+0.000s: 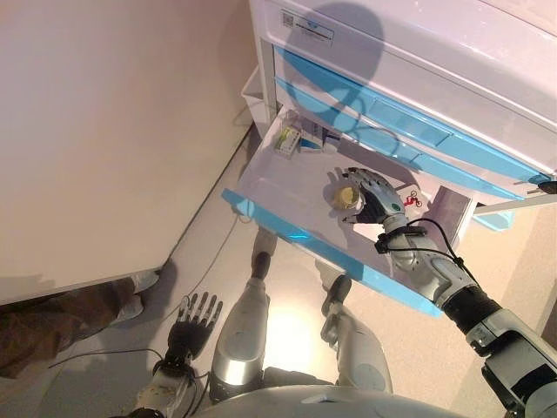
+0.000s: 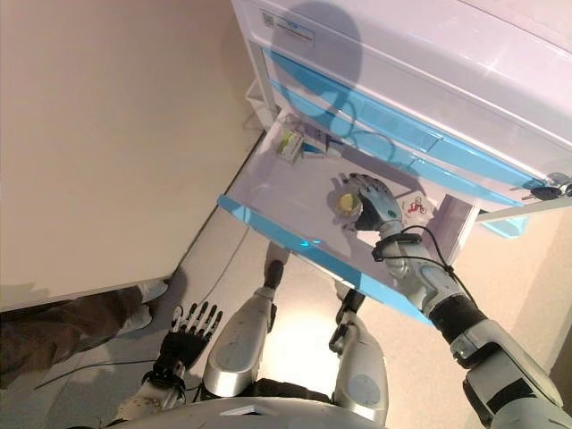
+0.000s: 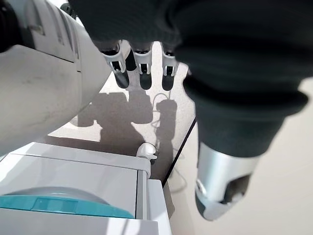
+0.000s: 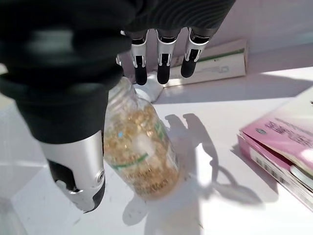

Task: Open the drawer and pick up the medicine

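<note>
Drawer: already pulled out of the cabinet, its blue front toward the robot, so the opening step looks done.
Right hand: reached into the drawer, palm beside the bottle.
Fingers: loosely extended past the bottle's far side, thumb low beside its body; not yet closed round it, seemingly lined up for a grasp.
Bottle: clear, full of yellow capsules, on the drawer floor between thumb and fingers; likely the medicine.
Boxes: a pale one just past the fingertips, a pink one off to the side.
Left hand: idle, down by the robot's side, relaxed.
</note>
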Tool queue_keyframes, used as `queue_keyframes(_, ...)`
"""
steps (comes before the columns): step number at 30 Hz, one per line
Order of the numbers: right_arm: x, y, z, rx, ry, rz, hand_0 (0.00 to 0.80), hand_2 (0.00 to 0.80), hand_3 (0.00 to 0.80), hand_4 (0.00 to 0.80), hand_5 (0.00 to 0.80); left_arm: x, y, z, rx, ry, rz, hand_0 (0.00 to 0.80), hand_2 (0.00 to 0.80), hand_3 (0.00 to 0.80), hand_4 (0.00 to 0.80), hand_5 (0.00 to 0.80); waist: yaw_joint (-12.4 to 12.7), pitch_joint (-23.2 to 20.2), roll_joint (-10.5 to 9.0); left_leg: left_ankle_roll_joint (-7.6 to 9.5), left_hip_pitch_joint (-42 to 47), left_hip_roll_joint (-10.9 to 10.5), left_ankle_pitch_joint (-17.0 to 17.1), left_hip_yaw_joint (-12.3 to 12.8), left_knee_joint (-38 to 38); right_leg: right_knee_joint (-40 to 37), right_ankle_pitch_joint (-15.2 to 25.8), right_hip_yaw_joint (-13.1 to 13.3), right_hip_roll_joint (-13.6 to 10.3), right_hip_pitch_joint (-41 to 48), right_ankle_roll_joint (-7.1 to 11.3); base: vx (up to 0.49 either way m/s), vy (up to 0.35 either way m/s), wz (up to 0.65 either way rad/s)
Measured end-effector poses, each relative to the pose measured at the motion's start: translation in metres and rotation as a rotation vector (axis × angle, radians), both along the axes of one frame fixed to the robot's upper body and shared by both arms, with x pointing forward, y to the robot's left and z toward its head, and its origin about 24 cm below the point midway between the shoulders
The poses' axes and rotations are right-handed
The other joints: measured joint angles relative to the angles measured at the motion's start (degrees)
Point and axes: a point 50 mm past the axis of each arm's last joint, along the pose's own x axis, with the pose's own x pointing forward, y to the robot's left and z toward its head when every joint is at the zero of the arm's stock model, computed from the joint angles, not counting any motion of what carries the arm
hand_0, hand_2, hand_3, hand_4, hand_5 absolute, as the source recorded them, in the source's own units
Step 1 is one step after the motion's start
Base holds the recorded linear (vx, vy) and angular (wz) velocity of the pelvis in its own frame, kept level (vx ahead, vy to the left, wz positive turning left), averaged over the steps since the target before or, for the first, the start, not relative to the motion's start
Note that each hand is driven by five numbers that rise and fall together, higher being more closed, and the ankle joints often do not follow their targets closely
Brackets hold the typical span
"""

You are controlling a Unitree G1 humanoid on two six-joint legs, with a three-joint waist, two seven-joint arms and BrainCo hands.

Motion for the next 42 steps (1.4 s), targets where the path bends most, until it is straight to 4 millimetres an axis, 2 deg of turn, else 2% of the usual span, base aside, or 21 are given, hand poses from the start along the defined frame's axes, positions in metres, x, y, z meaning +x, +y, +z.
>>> queue_keyframes(15,0.002,0.004,-0.016,-0.003,0.064,-0.017,0.000,0.000,0.000,0.000,0.000,0.000,0.002,0.000,0.007,0.008,-0.001,0.000,0.000,0.000,0.000,0.000,1.45,0.00,0.00,-0.09,0.00,-0.01,0.36,-0.59,0.01,0.05,0.00,-0.53,0.03,0.33,0.02,0.002,-0.002,0.00)
queue_keyframes(32,0.010,0.005,-0.015,-0.002,0.060,-0.042,0.000,0.000,0.000,0.000,0.000,-0.001,0.004,0.000,0.026,0.014,-0.024,0.000,0.000,0.000,0.000,0.000,2.56,0.00,-0.01,-0.12,-0.09,-0.08,0.50,-1.04,0.03,0.06,-0.02,-0.87,0.02,0.47,0.04,0.000,0.000,0.00)
queue_keyframes(33,0.010,0.005,-0.015,-0.004,0.060,-0.047,0.104,0.104,0.104,0.104,0.104,-0.001,0.004,0.000,0.030,0.016,-0.031,0.000,0.000,0.000,0.000,0.000,2.65,0.00,-0.01,-0.12,-0.09,-0.08,0.52,-1.07,0.03,0.06,-0.02,-0.91,0.02,0.47,0.04,0.000,0.000,0.00)
queue_keyframes(34,0.011,0.004,-0.014,-0.006,0.060,-0.053,0.279,0.279,0.279,0.279,0.279,-0.001,0.004,0.000,0.033,0.016,-0.034,0.000,0.000,0.000,0.000,0.000,2.70,0.00,-0.01,-0.13,-0.10,-0.09,0.54,-1.12,0.02,0.06,-0.02,-0.96,0.02,0.49,0.04,0.000,0.000,0.00)
queue_keyframes(35,0.012,0.004,-0.014,-0.007,0.061,-0.057,0.342,0.342,0.342,0.342,0.342,-0.001,0.004,0.000,0.033,0.016,-0.034,0.000,0.000,0.000,0.000,0.000,2.71,0.00,-0.01,-0.14,-0.10,-0.09,0.55,-1.18,0.02,0.05,-0.02,-1.00,0.02,0.52,0.04,-0.006,-0.014,0.03)
queue_keyframes(36,0.013,0.003,-0.015,-0.009,0.066,-0.065,0.471,0.471,0.471,0.471,0.471,-0.001,0.004,0.000,0.033,0.017,-0.034,0.000,0.000,0.000,0.000,0.000,2.73,0.00,-0.01,-0.14,-0.10,-0.10,0.56,-1.26,0.03,0.04,-0.02,-1.05,0.03,0.58,0.04,-0.007,-0.012,0.04)
queue_keyframes(37,0.013,0.003,-0.016,-0.010,0.069,-0.071,0.558,0.558,0.558,0.558,0.558,-0.001,0.004,0.000,0.034,0.017,-0.035,0.000,0.000,0.000,0.000,0.000,2.72,0.00,-0.01,-0.14,-0.10,-0.13,0.57,-1.38,0.03,0.02,-0.02,-1.05,0.03,0.63,0.04,-0.006,-0.011,0.04)
queue_keyframes(38,0.013,0.002,-0.016,-0.009,0.067,-0.073,0.587,0.587,0.587,0.587,0.587,-0.001,0.005,0.000,0.035,0.017,-0.035,0.000,0.000,0.000,0.000,0.000,2.72,0.00,-0.02,-0.14,-0.10,-0.15,0.58,-1.43,0.04,0.02,-0.03,-1.05,0.03,0.67,0.03,-0.006,-0.012,0.03)
queue_keyframes(39,0.013,0.003,-0.016,-0.008,0.065,-0.072,0.659,0.659,0.659,0.659,0.659,-0.001,0.005,0.001,0.036,0.017,-0.035,0.000,0.000,0.000,0.000,0.000,2.72,-0.02,-0.04,-0.14,-0.09,-0.16,0.58,-1.45,0.04,0.02,-0.03,-1.05,0.03,0.71,0.03,0.000,0.000,0.00)
queue_keyframes(41,0.013,0.002,-0.017,-0.007,0.059,-0.080,0.687,0.687,0.687,0.687,0.687,-0.001,0.005,0.001,0.036,0.017,-0.035,0.000,0.000,0.000,0.000,0.000,2.73,-0.02,-0.05,-0.13,-0.11,-0.17,0.59,-1.49,0.05,0.02,-0.02,-1.06,0.02,0.71,0.04,0.000,0.000,0.00)
queue_keyframes(42,0.013,0.001,-0.017,-0.008,0.059,-0.081,0.794,0.794,0.794,0.794,0.794,-0.001,0.005,0.001,0.036,0.017,-0.035,0.000,0.000,0.000,0.000,0.000,2.72,-0.02,-0.05,-0.13,-0.11,-0.17,0.59,-1.52,0.05,0.02,-0.02,-1.06,0.02,0.72,0.04,0.000,0.000,0.00)
